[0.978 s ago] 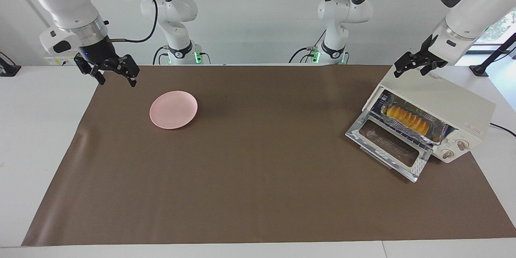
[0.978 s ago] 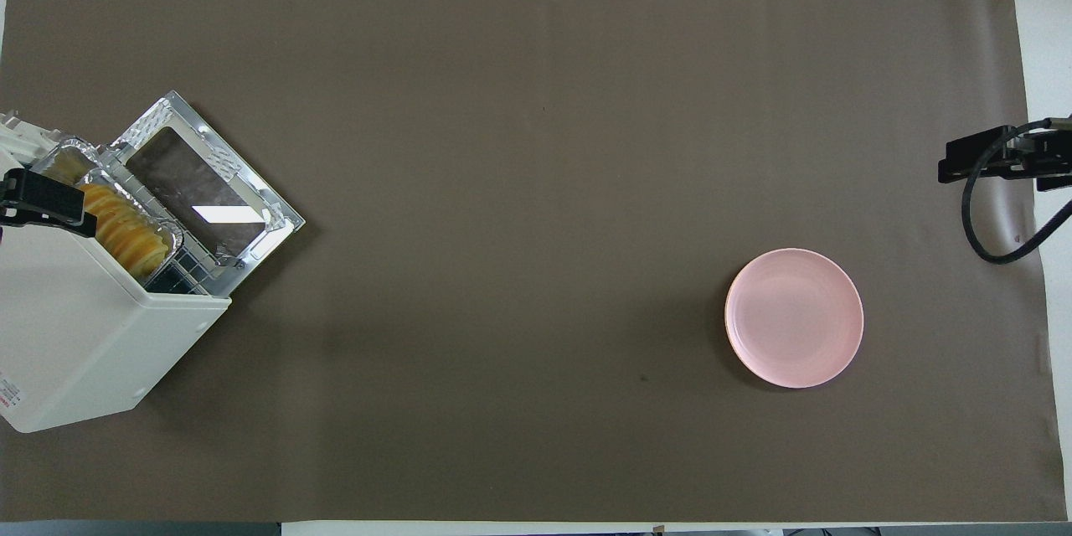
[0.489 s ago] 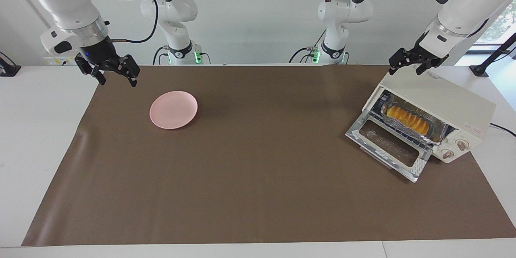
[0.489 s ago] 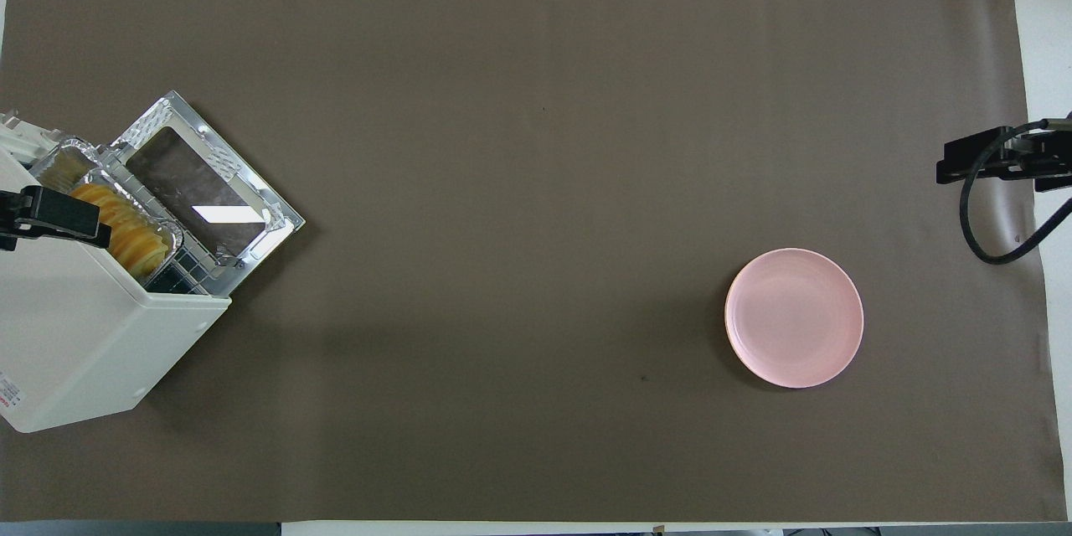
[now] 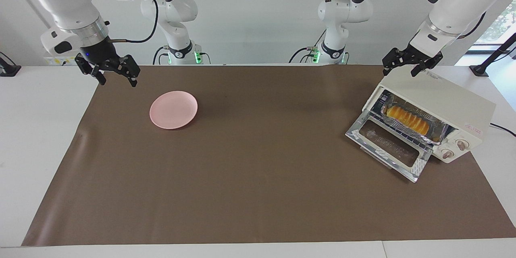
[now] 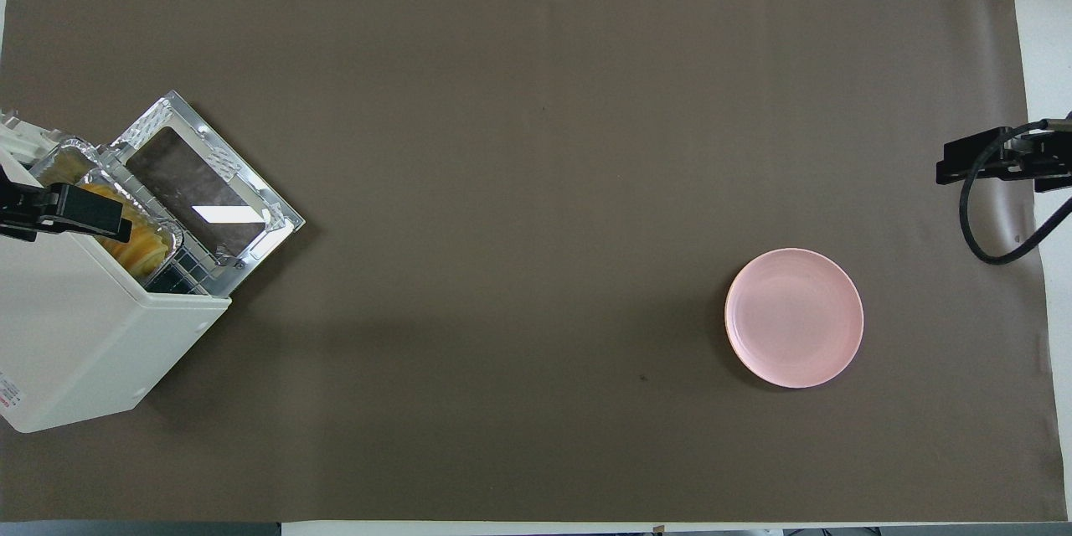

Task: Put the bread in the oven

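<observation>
Hovering over the brown mat's point(image 5: 258, 169) edge at the right arm's end of the tabletop point(image 5: 36, 129), the right gripper point(image 5: 114, 76) hangs with its jaws apart and empty. Next comes the pink plate point(image 5: 173, 109), bare, on the mat near the robots. Toward the left arm's end stands the oven point(image 5: 443, 109), its glass door point(image 5: 389, 147) dropped flat in front of it. Inside, on the wire rack, the bread point(image 5: 406, 119) lies in a crinkled foil tray point(image 5: 437, 133). Above the oven's top, the left gripper point(image 5: 405, 66) hangs with jaws apart, holding nothing
</observation>
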